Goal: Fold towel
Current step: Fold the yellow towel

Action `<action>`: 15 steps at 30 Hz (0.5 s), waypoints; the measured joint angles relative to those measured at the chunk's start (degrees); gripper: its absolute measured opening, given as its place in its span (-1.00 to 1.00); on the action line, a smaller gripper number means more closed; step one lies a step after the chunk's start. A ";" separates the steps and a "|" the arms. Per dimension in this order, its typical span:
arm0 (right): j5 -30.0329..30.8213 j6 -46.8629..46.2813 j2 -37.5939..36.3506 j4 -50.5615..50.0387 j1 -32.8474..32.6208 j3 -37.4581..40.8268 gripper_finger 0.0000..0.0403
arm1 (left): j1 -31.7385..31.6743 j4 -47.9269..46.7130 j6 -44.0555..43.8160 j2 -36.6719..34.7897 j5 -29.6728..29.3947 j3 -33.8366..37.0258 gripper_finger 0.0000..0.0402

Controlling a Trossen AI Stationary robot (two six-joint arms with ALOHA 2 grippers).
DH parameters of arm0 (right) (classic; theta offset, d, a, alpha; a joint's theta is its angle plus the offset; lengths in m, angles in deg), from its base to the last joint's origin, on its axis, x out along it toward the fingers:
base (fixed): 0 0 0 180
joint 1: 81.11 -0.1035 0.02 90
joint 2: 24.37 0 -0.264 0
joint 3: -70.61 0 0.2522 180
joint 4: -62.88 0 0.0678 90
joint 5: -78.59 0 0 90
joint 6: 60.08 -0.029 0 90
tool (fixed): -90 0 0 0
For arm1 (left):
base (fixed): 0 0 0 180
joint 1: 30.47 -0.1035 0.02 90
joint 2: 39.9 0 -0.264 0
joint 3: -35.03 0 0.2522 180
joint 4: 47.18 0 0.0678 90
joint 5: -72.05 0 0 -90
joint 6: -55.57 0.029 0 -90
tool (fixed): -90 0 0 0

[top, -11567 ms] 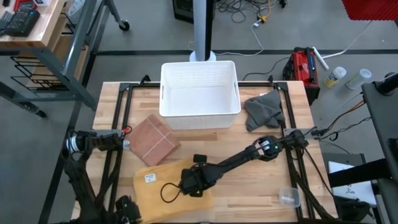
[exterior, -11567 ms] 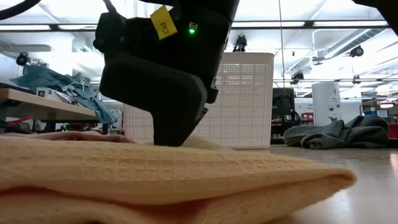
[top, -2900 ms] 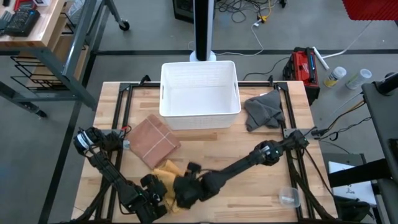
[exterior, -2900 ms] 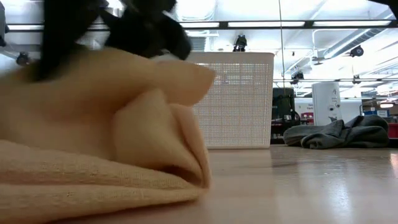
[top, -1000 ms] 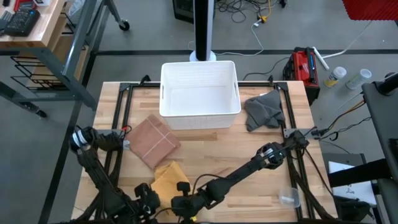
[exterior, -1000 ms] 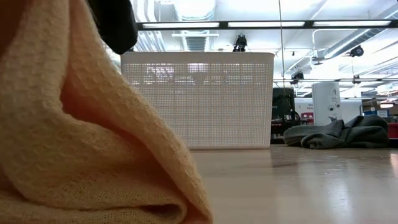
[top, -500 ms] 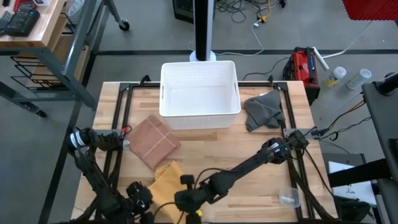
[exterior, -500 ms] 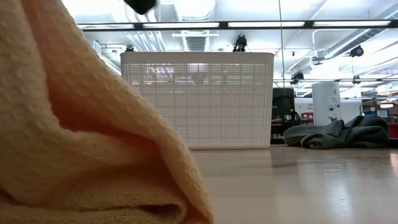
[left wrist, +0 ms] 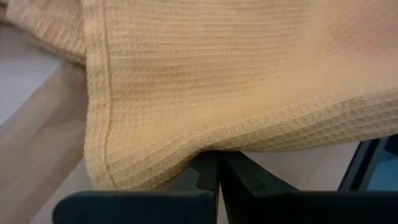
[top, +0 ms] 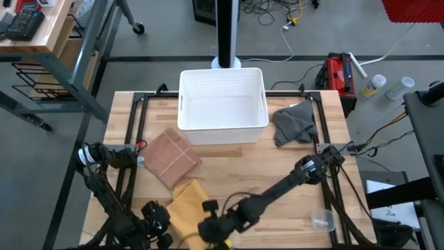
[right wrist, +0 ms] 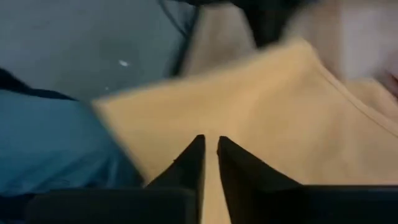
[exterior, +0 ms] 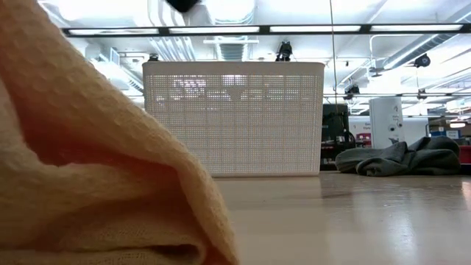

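At the worktop's (top: 277, 173) near edge, around 6 o'clock, I see the right end effector with its fingers slightly apart and the left end effector (top: 158, 228) clenched on the yellow towel (top: 186, 208), which is bunched between them and drapes over the left one's fingers in its wrist view. Farther off lie a folded brown cloth (top: 171, 157) at 10 o'clock, the white basket (top: 223, 101) at 12 and a crumpled grey cloth (top: 294, 123) at 2.

A yellow towel (top: 186, 208) is lying bunched at the table's (top: 291, 180) front edge, between the left gripper (top: 154, 221) and the right gripper (top: 211, 231). A white basket (top: 223, 104) is sitting at the back.
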 joint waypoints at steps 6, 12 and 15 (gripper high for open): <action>6.15 4.62 0.37 1.49 -3.44 1.50 -0.43 | 0.00 0.70 1.28 0.00 -1.58 0.00 -1.00; 13.11 7.96 1.52 0.83 -5.38 2.31 -0.07 | -0.02 0.97 1.33 0.00 -2.73 0.00 -1.00; 13.25 9.83 3.13 1.03 -5.76 2.49 0.04 | -0.04 1.07 1.28 0.00 -3.10 0.00 -1.00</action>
